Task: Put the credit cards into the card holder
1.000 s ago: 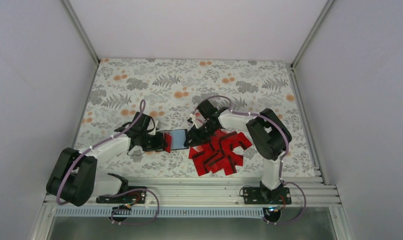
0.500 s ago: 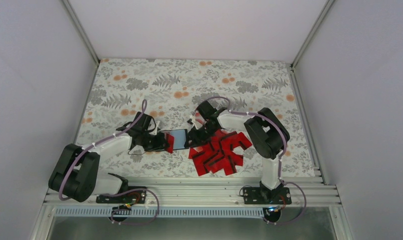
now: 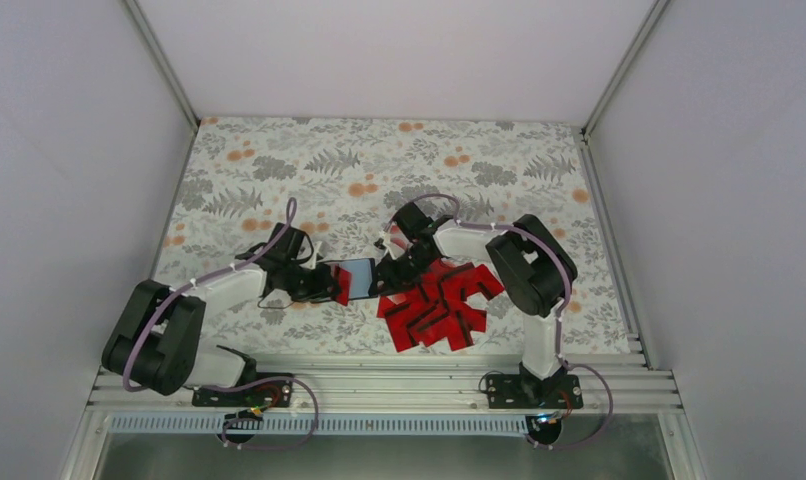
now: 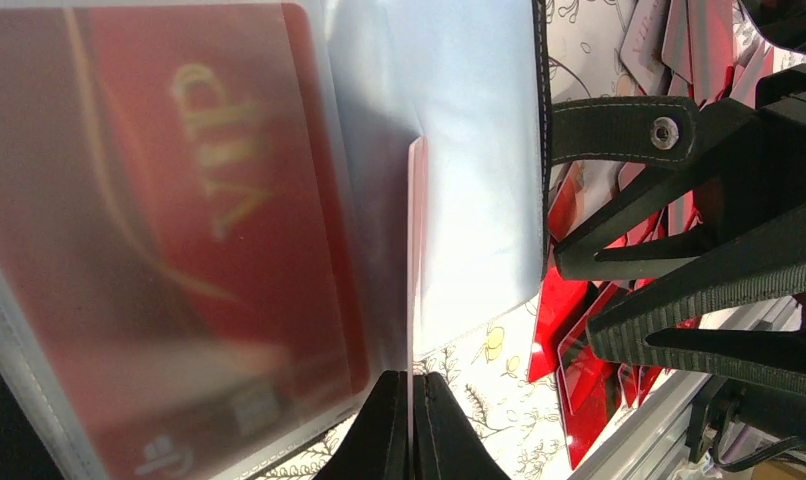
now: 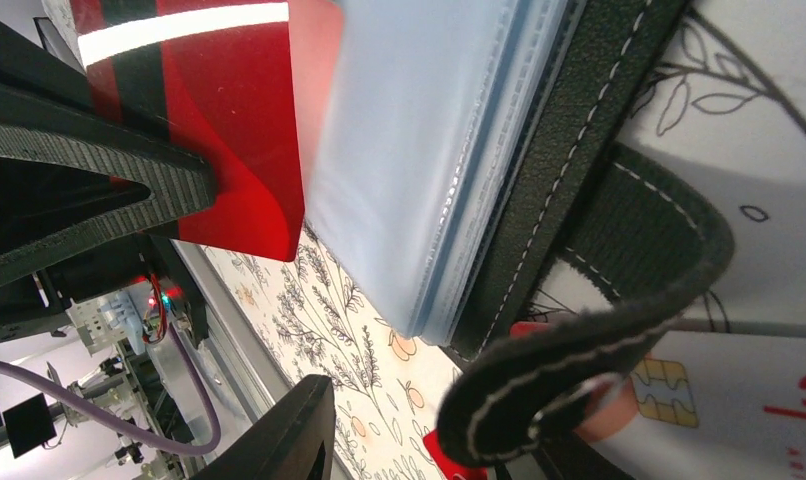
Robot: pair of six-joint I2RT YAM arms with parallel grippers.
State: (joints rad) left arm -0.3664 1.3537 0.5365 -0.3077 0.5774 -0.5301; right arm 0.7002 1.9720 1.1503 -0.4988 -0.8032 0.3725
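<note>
Left tool (image 3: 331, 285) clamped on a red card (image 4: 416, 300) at the card holder (image 3: 359, 276) edge; right tool (image 3: 387, 272) is part open around the holder's edge.

The whole table (image 3: 279, 150) is seen from above; the card holder (image 4: 459, 150) is shared close-up by both wrist views.

Card holder (image 3: 358, 277) lies open mid-surface, black stitched cover, snap strap (image 4: 619, 130) sticking out, pale grey-blue clear sleeves inside. One red card (image 4: 199, 230) with gold "VIP" lettering sits inside a sleeve. Another red card (image 3: 340, 285) with a black stripe stands on edge at the holder's left side, partly against the sleeves. Remaining credit cards (image 3: 439, 305): messy overlapping red pile just right of the holder, black stripes showing.
</note>
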